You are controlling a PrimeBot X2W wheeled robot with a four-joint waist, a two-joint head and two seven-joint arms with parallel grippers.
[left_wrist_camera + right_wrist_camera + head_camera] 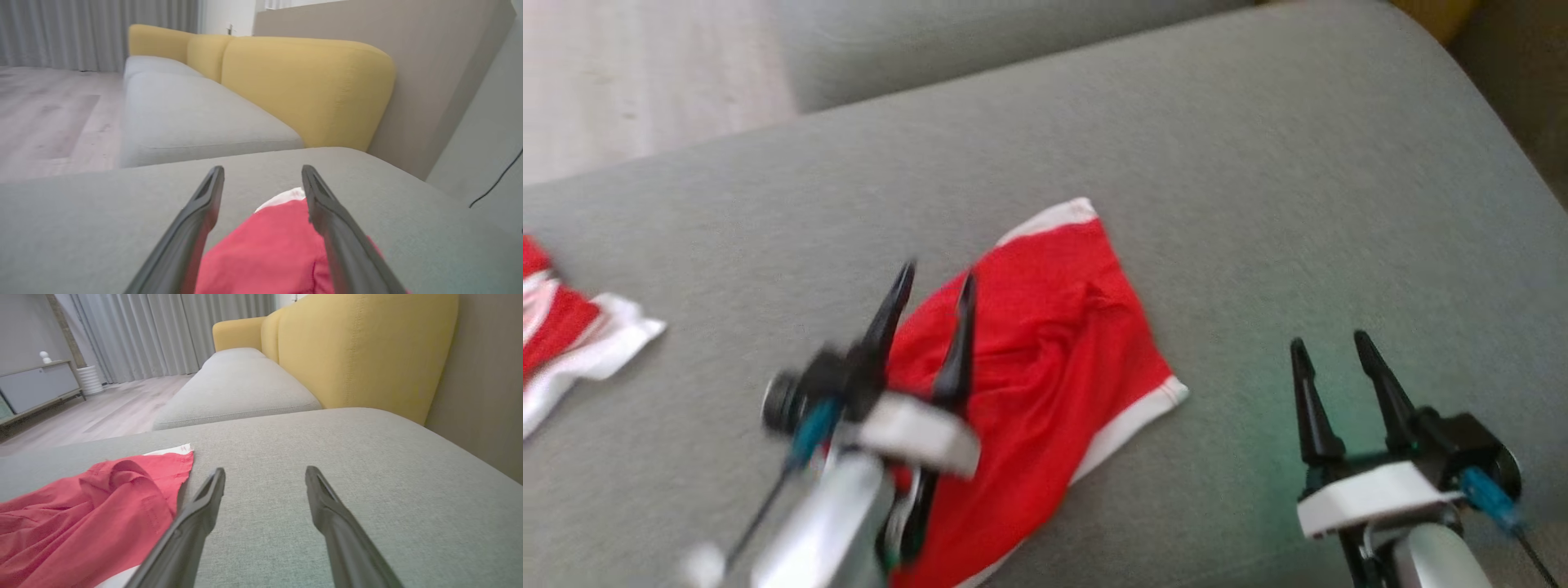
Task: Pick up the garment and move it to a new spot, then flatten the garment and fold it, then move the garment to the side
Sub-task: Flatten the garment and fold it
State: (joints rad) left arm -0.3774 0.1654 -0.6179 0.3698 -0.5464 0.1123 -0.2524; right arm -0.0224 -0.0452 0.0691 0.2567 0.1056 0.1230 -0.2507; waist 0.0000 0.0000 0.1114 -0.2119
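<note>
The left gripper [937,273] gapes wide, empty, over the red garment [1045,327]. The right gripper [1327,340], equally spread, holds nothing, garment to its left.

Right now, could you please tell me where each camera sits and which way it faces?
Head view: on the head, looking down at the grey sofa seat and red garment; open left gripper over the garment, open right gripper over bare seat.
Left wrist view: on the left wrist, looking along its fingers over the garment toward the yellow backrest.
Right wrist view: on the right wrist, looking across bare seat toward that backrest; own fingers show.
Shared: all show the garment; both wrist views, the backrest.
</note>
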